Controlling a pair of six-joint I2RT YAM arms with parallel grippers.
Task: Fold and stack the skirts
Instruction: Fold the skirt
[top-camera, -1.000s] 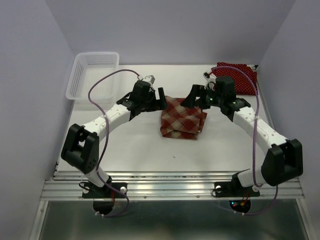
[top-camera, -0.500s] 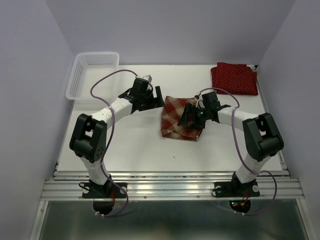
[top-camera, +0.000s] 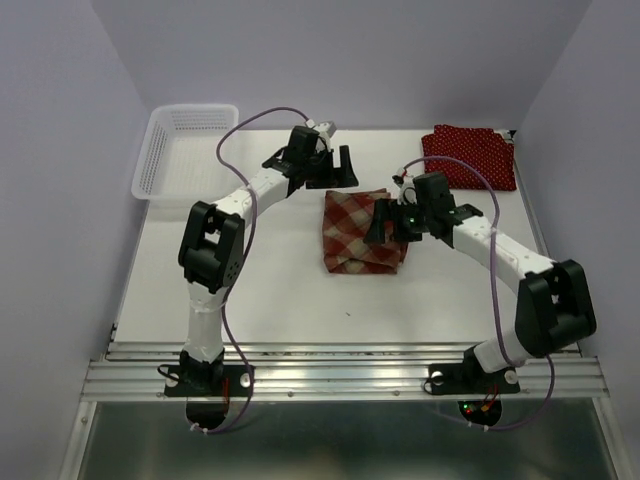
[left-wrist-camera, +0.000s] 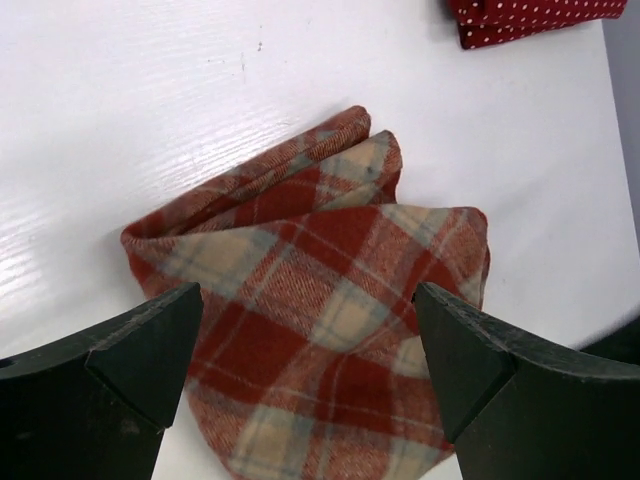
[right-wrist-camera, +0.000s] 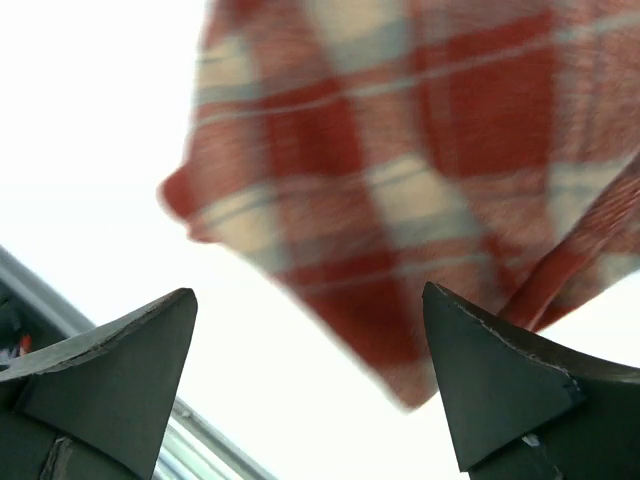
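A red-and-cream plaid skirt lies folded in the middle of the white table. A dark red polka-dot skirt lies folded at the back right corner. My left gripper is open just behind the plaid skirt's far edge, apart from it. In the left wrist view the left gripper hovers over the plaid skirt, with the polka-dot skirt at the top edge. My right gripper is open over the plaid skirt's right side. In the right wrist view the right gripper is empty, with the plaid skirt beneath it.
A white slotted basket stands at the back left corner. Purple cables loop over both arms. The metal rail of the table's front edge runs across near the arm bases.
The left gripper has swung from the plaid skirt's left side to behind its far edge. The right arm has straightened, its gripper shifting slightly over the skirt's right side. Both stayed open.
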